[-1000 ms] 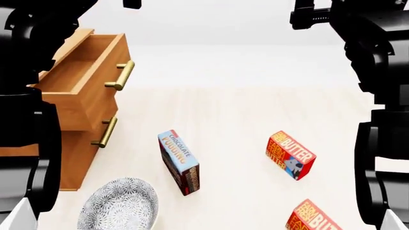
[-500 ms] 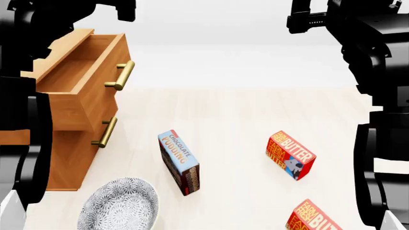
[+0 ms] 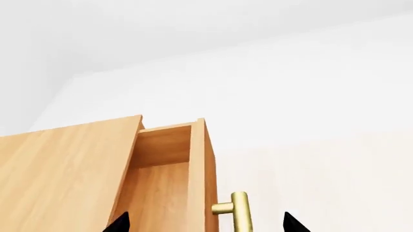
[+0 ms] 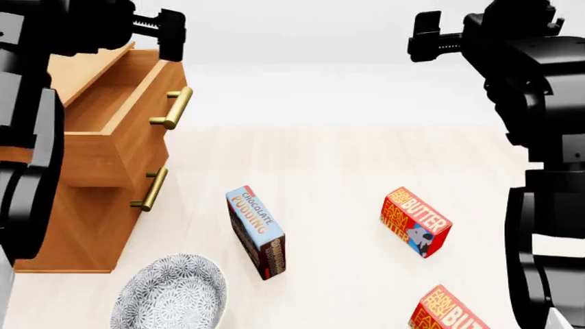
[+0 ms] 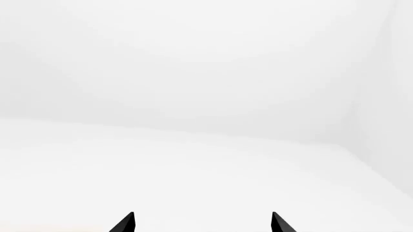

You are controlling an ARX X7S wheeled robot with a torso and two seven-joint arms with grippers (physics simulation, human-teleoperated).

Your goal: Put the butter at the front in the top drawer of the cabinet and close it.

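Note:
Two butter cartons lie on the pale surface in the head view: one [image 4: 416,221] at mid right, and one [image 4: 448,312] nearer me, cut off by the bottom edge. The cabinet [image 4: 82,219] stands at the left with its top drawer [image 4: 119,103] pulled out and showing nothing inside. My left gripper [image 4: 169,33] hovers open above the drawer's front panel. In the left wrist view this gripper [image 3: 205,226] spans the drawer's front panel [image 3: 197,174] and brass handle [image 3: 240,210] without touching them. High at the right, my right gripper [image 4: 422,35] is open and holds nothing; its wrist view [image 5: 202,224] shows only white.
A blue-and-brown Chocolate Pudding box [image 4: 256,232] lies in the middle. A patterned grey bowl [image 4: 171,295] sits at the lower left, in front of the cabinet. The lower drawer's brass handle [image 4: 151,190] sticks out under the open drawer.
My left arm has shifted a little left, bringing its gripper down over the open drawer. The right gripper has come slightly down and left. The cartons, box and bowl have not moved.

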